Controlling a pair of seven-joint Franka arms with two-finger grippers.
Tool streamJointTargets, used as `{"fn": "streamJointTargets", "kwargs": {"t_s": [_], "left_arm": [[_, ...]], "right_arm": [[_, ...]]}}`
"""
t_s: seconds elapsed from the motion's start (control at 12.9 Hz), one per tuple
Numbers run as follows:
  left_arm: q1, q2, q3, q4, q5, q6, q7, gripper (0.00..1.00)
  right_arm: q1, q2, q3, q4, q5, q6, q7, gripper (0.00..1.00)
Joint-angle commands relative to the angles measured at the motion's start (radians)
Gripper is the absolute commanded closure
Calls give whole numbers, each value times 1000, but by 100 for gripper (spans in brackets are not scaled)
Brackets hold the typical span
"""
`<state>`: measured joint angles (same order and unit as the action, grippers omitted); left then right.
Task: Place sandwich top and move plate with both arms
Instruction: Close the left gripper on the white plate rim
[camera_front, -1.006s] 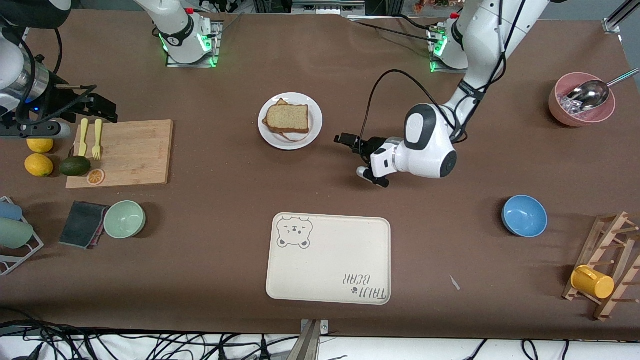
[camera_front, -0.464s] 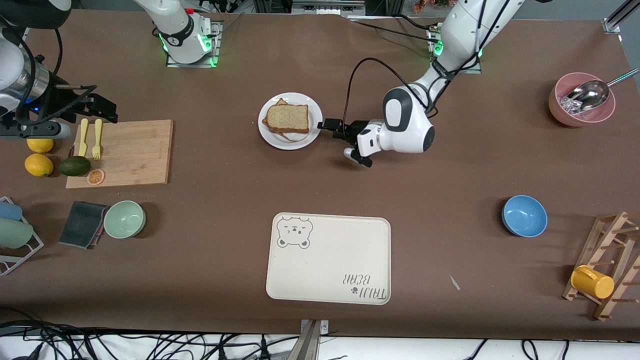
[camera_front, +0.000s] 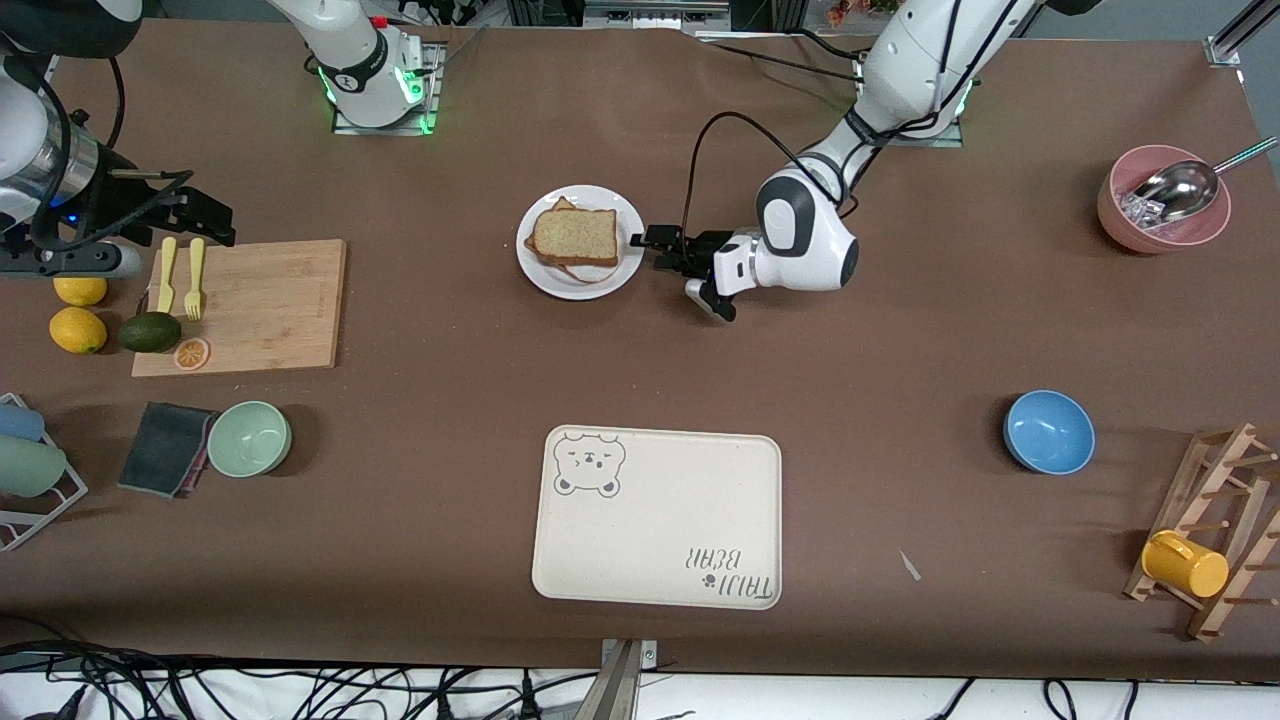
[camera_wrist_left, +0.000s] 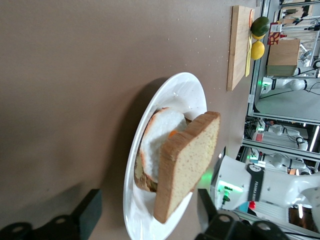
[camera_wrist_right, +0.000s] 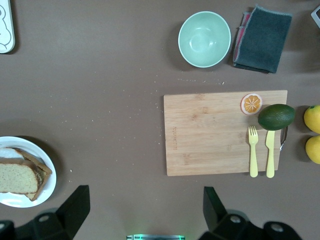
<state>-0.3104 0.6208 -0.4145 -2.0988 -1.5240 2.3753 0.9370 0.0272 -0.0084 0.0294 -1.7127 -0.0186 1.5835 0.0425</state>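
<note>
The white plate (camera_front: 540, 272) stands mid-table toward the robots' bases. On it the sandwich top (camera_front: 573, 236), a light tan slice with a brown crust, lies over a fried egg (camera_wrist_left: 161, 134) and a darker slice. My left gripper (camera_front: 648, 240) is low at the plate's rim on the side toward the left arm's end. It is open. In the left wrist view the plate (camera_wrist_left: 187, 95) edge and the sandwich top (camera_wrist_left: 187, 165) lie between its fingers (camera_wrist_left: 89, 210), and the left gripper (camera_wrist_left: 147, 196) is not closed on them. My right gripper (camera_front: 205, 218) waits open above the cutting board's corner.
The cream bear tray (camera_front: 657, 520) lies nearer the front camera than the plate. A cutting board (camera_front: 250, 305) with fork, knife, avocado and lemons, a green bowl (camera_front: 249, 438) and a cloth are at the right arm's end. A blue bowl (camera_front: 1048, 431), pink bowl (camera_front: 1163, 212) and mug rack are at the left arm's end.
My left arm has swung toward the plate, bringing its gripper up to the rim, and its fingers have narrowed a little. The right arm has not moved.
</note>
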Motion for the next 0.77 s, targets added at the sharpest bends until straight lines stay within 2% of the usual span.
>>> {"fn": "streamJointTargets", "kwargs": {"t_s": [0.0,0.08,0.23,0.54,0.7], "left_arm": [[-16,16,-3,-4,-55,35,98,43],[-21,22,-3,-9,-56,36,101,56],[-24,30,-4,-7,-58,47,103,71],[-32,60,-3,-7,-151,47,213,86],[-27,60,-4,-7,-153,45,220,100]], "right_arm": [[-9,7,3,16,12,-10,10,0],[-9,7,3,15,12,-10,10,0],[-9,8,3,16,12,-10,10,0],[-9,10,3,16,12,-11,10,0],[-9,10,3,16,12,-11,10,0]]}}
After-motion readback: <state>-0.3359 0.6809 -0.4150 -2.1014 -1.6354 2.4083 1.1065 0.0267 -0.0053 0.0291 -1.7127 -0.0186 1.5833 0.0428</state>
